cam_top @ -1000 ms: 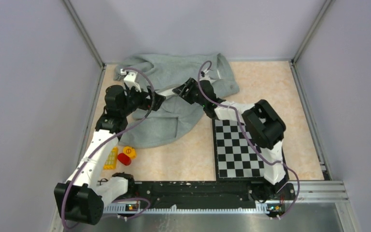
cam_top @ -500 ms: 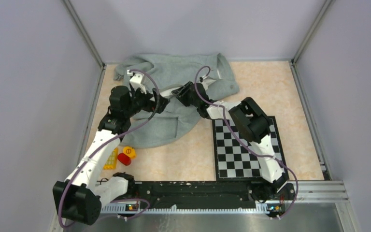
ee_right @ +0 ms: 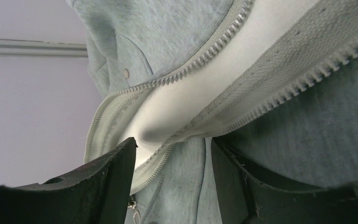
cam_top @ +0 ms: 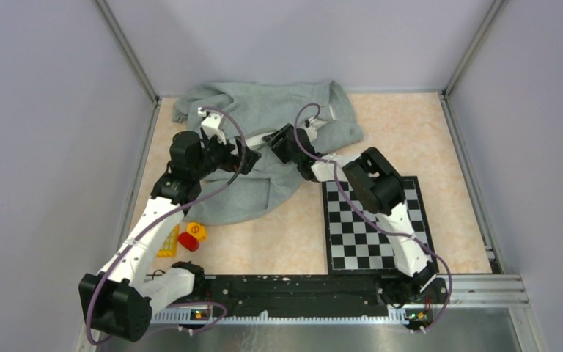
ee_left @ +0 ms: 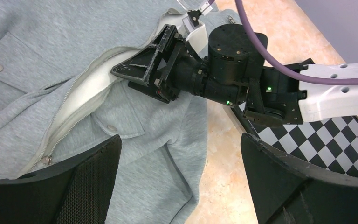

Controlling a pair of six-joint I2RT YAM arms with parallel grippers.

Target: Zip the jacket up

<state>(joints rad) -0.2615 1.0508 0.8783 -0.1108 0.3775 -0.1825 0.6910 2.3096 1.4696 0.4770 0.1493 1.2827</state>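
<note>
Across the far-left table, the jacket (cam_top: 264, 139) lies zipper diagonal; right pincer (ee_left: 142, 70) closes on its edge.

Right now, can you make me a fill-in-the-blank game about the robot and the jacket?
1. The jacket has a front zipper that is mostly ____.
2. Next to the jacket lies a board patterned in black and white ____.
3. In the left wrist view, the right gripper rests at the zipper opening, which shows a pale ____.
4. Near the left arm's side sits a small ____ and yellow toy.

Missing words: open; squares; lining; red
</note>
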